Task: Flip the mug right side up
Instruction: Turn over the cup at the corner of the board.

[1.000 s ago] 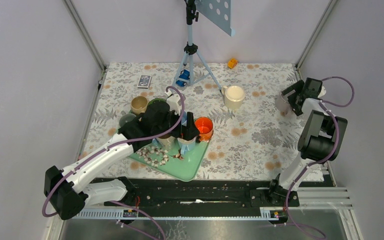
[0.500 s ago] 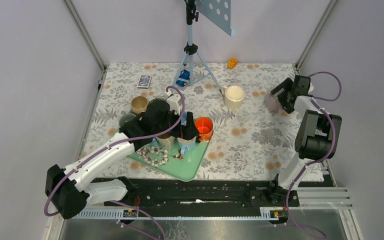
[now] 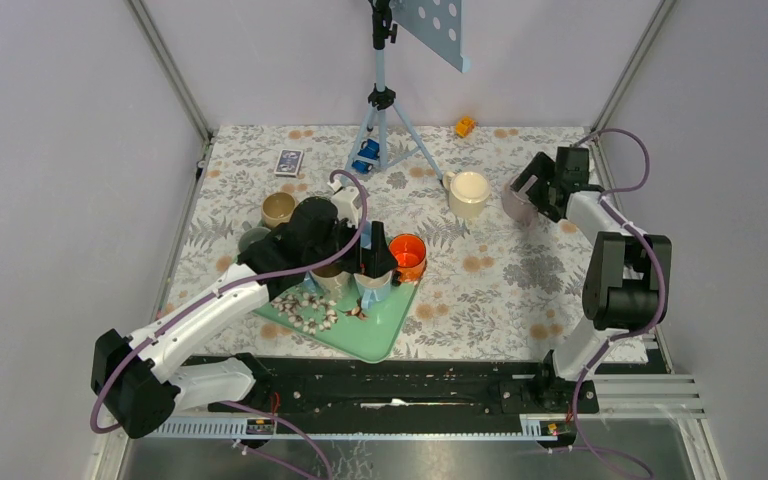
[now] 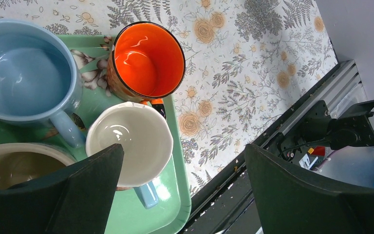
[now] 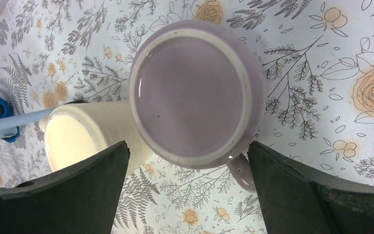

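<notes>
The mug (image 5: 195, 92) is lilac and stands bottom up on the flowered cloth, its base facing the right wrist camera. Its handle (image 5: 243, 175) points toward the right finger. My right gripper (image 5: 186, 146) is open, fingers wide on either side of the mug's near edge, with a gap showing on the left. Whether the right finger touches the handle I cannot tell. In the top view the mug (image 3: 516, 203) sits at the back right, just left of the right gripper (image 3: 530, 193). My left gripper (image 4: 184, 146) hangs open over the tray, empty.
A cream mug (image 3: 468, 193) stands bottom up right beside the lilac one (image 5: 78, 136). The green tray (image 3: 360, 335) holds an orange mug (image 4: 148, 58), a blue mug (image 4: 24, 73) and a white mug (image 4: 131, 141). A tripod (image 3: 385, 110) and a card box (image 3: 288, 162) stand at the back.
The right gripper has swung left from the table's right edge, and the lilac mug has shifted left with it, ending next to the cream mug. The left arm has not moved.
</notes>
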{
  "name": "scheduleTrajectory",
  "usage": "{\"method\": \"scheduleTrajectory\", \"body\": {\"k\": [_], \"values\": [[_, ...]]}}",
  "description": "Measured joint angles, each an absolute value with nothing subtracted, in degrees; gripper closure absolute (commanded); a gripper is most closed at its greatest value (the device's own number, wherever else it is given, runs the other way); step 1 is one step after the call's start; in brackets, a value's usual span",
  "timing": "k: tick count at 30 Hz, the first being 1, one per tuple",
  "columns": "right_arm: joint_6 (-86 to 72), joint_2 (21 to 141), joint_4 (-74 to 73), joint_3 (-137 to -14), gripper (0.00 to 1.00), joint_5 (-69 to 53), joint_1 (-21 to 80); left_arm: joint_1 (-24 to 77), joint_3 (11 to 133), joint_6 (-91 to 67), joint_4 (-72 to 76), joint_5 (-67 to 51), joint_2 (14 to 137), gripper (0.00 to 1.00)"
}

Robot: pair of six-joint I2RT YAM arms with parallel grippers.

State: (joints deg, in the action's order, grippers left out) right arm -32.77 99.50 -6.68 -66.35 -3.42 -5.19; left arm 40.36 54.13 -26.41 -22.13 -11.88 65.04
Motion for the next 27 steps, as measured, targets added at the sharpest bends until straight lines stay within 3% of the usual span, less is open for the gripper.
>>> {"method": "scheduleTrajectory", "body": {"k": [18,22,24,27], "values": [[-24.62,97.51,-10.09,-64.2,0.03,5.39,3.53,39.4,53.82,-27.03,-21.06,-13.3,65.39,0.01],[-23.51,97.67,-11.53,-64.42,0.16,8.36,3.86,39.4,53.82,-27.03,-20.88,-13.34,65.39,0.01],[-22.61,97.93,-11.64,-64.69,0.28,9.58,3.84,39.4,53.82,-27.03,-20.88,-13.34,65.39,0.01],[-21.26,98.39,-11.55,-64.88,0.4,10.61,3.75,39.4,53.82,-27.03,-20.88,-13.37,65.39,0.01]]}}
